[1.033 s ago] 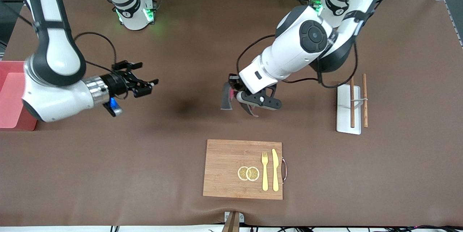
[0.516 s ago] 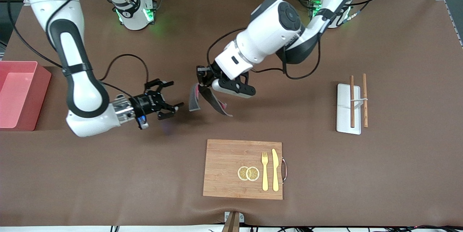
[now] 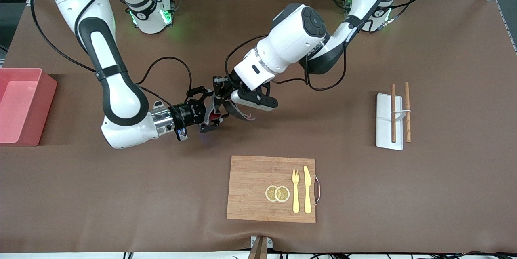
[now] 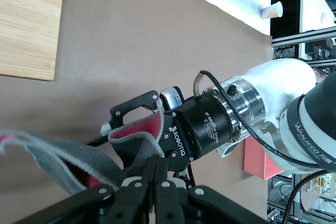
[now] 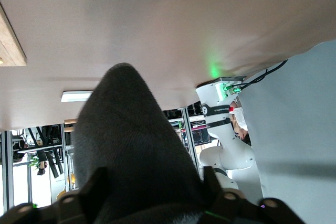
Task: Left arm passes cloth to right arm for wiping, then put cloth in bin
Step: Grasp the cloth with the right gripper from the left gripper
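Note:
My left gripper [image 3: 221, 96] is shut on the cloth [image 3: 232, 110], dark grey with a crimson side, and holds it above the middle of the table. In the left wrist view the shut fingers [image 4: 157, 174] pinch the cloth [image 4: 68, 156]. My right gripper [image 3: 209, 109] is open, with its black fingers spread on either side of the hanging cloth. One of its fingers [image 4: 131, 107] shows around the cloth's crimson fold. In the right wrist view the cloth [image 5: 126, 129] fills the gap of the right gripper [image 5: 149, 184]. The salmon-pink bin [image 3: 44, 89] stands at the right arm's end of the table.
A wooden cutting board [image 3: 250, 188] with a fork, a knife and lemon slices lies nearer to the front camera than the grippers. A white tray [image 3: 383, 129] with two chopsticks lies toward the left arm's end. The bin's corner shows in the left wrist view [image 4: 260, 161].
Both arms have come together over the table's middle. The left gripper carried the cloth toward the right arm's end, and the right gripper moved in until its open fingers stand around the cloth.

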Robot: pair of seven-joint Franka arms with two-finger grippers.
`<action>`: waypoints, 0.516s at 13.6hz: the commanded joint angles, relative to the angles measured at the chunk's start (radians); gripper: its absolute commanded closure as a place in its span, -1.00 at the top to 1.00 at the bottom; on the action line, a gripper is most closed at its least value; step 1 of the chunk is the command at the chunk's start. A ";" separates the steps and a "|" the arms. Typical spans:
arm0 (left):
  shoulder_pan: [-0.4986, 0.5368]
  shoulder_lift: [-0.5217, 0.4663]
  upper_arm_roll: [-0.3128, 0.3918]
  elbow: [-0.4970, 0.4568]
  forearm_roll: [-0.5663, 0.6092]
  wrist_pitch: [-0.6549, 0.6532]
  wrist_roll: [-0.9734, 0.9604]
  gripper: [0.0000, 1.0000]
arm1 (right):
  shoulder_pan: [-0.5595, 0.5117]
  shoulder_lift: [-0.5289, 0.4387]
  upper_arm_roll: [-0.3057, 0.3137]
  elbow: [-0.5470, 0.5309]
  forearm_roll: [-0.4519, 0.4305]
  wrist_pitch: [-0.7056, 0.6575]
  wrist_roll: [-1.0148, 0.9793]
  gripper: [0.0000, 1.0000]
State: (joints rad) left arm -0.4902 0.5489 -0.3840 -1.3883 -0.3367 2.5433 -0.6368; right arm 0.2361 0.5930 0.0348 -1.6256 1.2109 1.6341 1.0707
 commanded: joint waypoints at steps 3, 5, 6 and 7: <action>-0.018 0.011 0.011 0.012 -0.002 0.011 -0.003 -1.00 | 0.009 -0.015 0.000 0.007 0.015 0.023 0.028 -1.00; -0.016 0.011 0.011 0.012 -0.002 0.011 -0.004 -1.00 | 0.009 -0.015 -0.001 0.019 0.010 0.020 0.026 -1.00; -0.011 0.009 0.011 0.012 -0.002 0.011 -0.003 -0.57 | 0.009 -0.015 -0.001 0.021 0.006 0.018 0.025 -1.00; -0.010 0.006 0.016 0.012 0.001 0.011 0.006 0.98 | 0.008 -0.015 -0.001 0.029 -0.004 0.016 0.019 -1.00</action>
State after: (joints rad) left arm -0.4956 0.5533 -0.3796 -1.3881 -0.3367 2.5440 -0.6355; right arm 0.2381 0.5920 0.0362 -1.6051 1.2105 1.6458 1.0744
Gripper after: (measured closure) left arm 0.916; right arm 0.960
